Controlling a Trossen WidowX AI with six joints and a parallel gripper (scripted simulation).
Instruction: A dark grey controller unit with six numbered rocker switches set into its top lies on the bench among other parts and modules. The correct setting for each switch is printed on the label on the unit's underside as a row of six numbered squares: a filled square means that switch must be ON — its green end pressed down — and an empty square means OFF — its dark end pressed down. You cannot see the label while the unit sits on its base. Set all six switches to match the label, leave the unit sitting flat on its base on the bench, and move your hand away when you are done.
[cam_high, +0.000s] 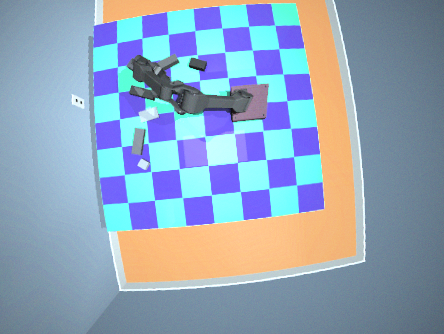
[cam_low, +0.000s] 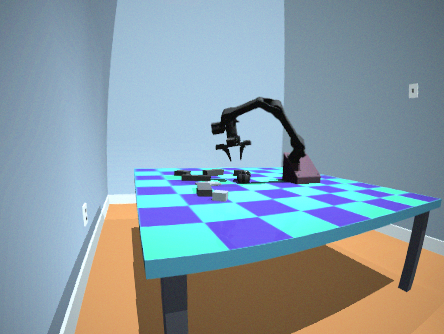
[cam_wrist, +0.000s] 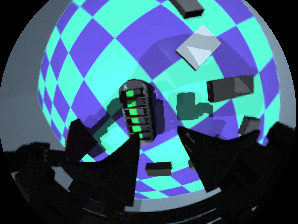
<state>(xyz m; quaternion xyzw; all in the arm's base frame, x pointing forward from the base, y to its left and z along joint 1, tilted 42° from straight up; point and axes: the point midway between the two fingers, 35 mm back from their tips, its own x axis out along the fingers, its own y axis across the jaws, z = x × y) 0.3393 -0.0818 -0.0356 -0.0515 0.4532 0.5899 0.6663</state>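
The dark controller unit (cam_wrist: 136, 111) (cam_low: 243, 176) stands on the checkered bench with its row of rocker switches facing up. Green patches show on several switches in the wrist view; which end of each is pressed is too small to tell surely. The label on its underside is hidden. In the top view the arm hides most or all of the unit. My gripper (cam_wrist: 158, 132) (cam_low: 236, 159) is open and empty, its fingers pointing down above the bench, clear of the unit. In the wrist view the left fingertip appears close to the unit's lower end.
A white block (cam_high: 148, 114) (cam_wrist: 199, 46), a grey block (cam_high: 139, 141), a small white block (cam_high: 143, 164) (cam_low: 220, 195) and a dark block (cam_high: 142, 92) (cam_wrist: 231, 88) lie on one side. Another dark block (cam_high: 198, 64) (cam_wrist: 159, 169) and a long grey block (cam_high: 169, 62) lie beyond the arm.
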